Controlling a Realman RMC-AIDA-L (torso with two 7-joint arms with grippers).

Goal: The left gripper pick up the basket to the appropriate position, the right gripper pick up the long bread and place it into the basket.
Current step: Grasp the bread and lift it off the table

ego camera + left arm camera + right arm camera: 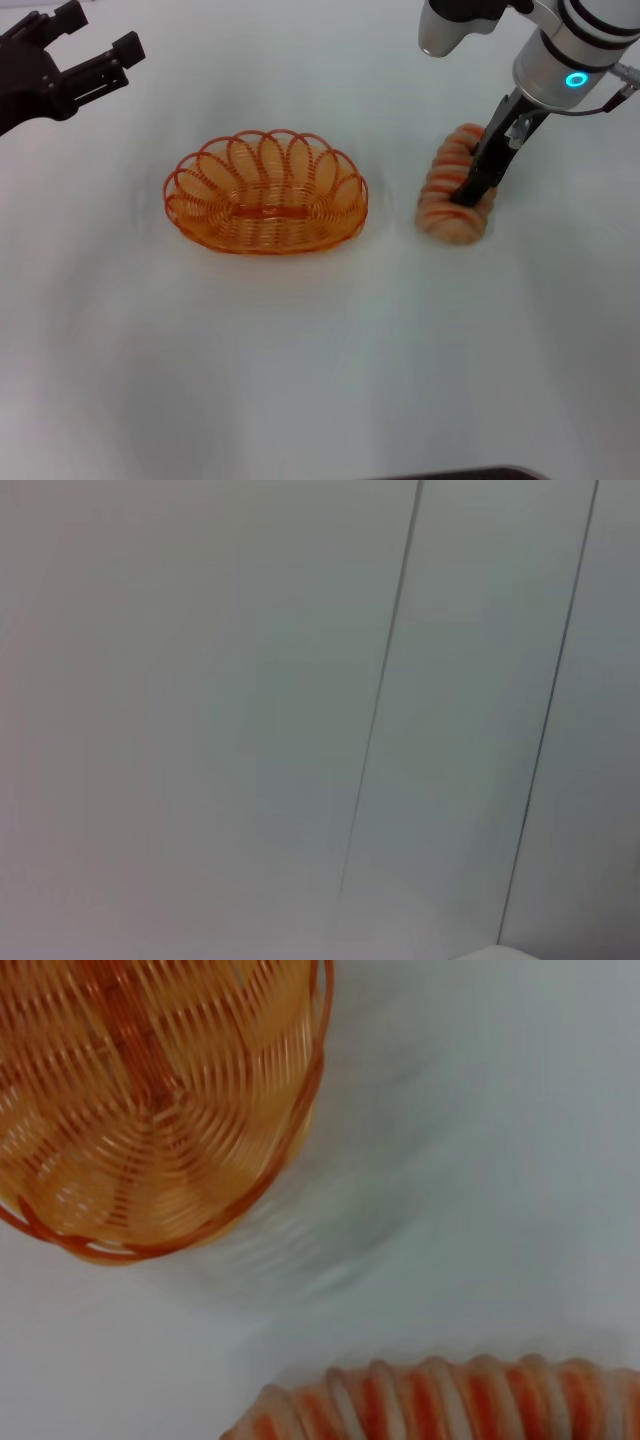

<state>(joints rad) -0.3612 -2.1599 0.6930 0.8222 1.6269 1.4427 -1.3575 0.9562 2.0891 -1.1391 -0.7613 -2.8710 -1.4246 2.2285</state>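
White tabletop (320, 380) under everything, bare but for two things. Orange wire basket (267, 192) near the middle of it, sitting flat on its woven base, nothing inside, already placed and free of any grip. Well apart from it, up at the far left corner of the head view: left gripper (75, 60), lifted off the table, prongs spread, holding nothing, pointed away so that its own wrist camera shows only blank panelling. Off to the basket's right, clear of the looped rim: long bread (455, 187), pale tan with orange stripes, lying on the table with one end toward the robot. Down onto its far-right flank: right gripper (478, 180), fingers dropped along the ridged side and touching the loaf; closed on it or not, cannot tell. Likely trouble from here: a hold taken off-centre, toward one edge instead of across the middle, letting the loaf tip, roll or slide out on the lift. Also possible: a squashed soft crust under a hard squeeze. Further risk at the drop: loaf nearly as long as the basket, so a skewed carry catching an end on the rim loops, shoving the light, unheld basket sideways.
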